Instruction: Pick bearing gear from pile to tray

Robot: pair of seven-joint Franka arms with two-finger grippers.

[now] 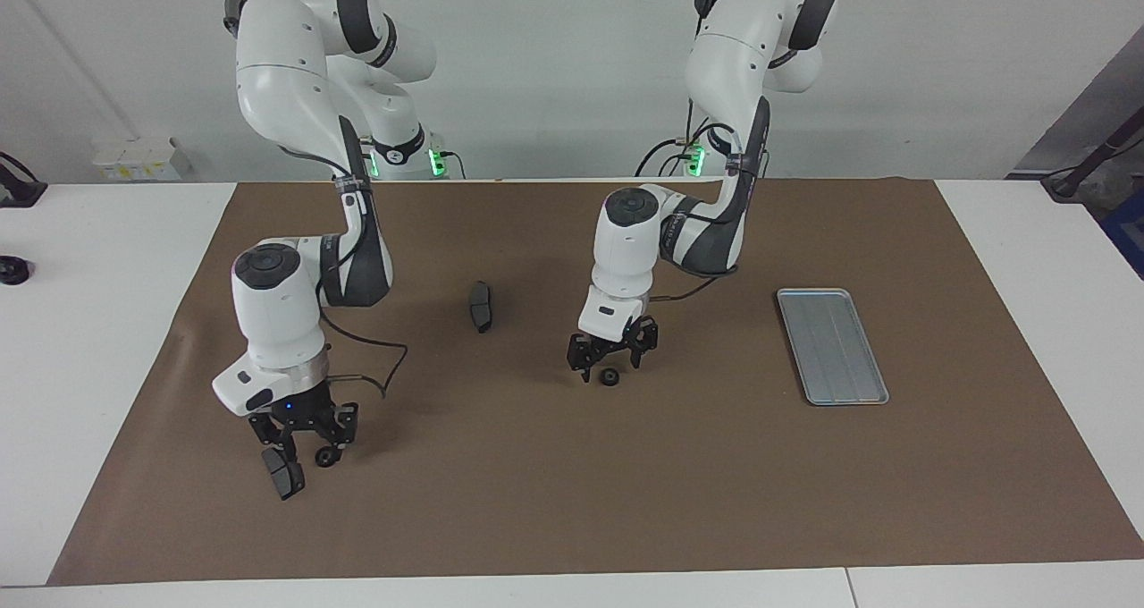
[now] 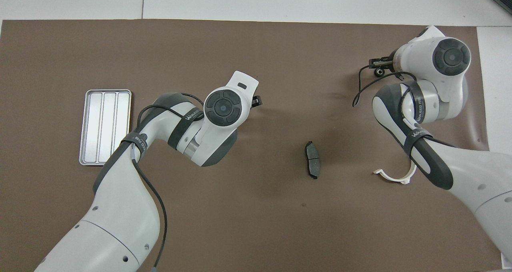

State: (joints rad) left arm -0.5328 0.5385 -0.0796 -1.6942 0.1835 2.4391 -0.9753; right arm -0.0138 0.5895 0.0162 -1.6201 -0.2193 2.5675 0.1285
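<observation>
Small parts of the pile lie scattered on the brown mat. One black bearing gear (image 1: 609, 376) lies near the mat's middle. My left gripper (image 1: 612, 359) hangs open just above it, a finger on either side. A second bearing gear (image 1: 326, 456) (image 2: 378, 73) lies toward the right arm's end, beside a dark grey pad (image 1: 283, 476). My right gripper (image 1: 308, 440) is low over that gear, fingers apart around it. The silver tray (image 1: 831, 344) (image 2: 105, 127) sits empty toward the left arm's end. In the overhead view the left hand covers the middle gear.
Another dark pad (image 1: 481, 306) (image 2: 312, 160) lies between the two arms, nearer to the robots than the gears. A white half-ring bracket (image 2: 394, 177) shows beside the right forearm. Both arms' cables hang close to the mat.
</observation>
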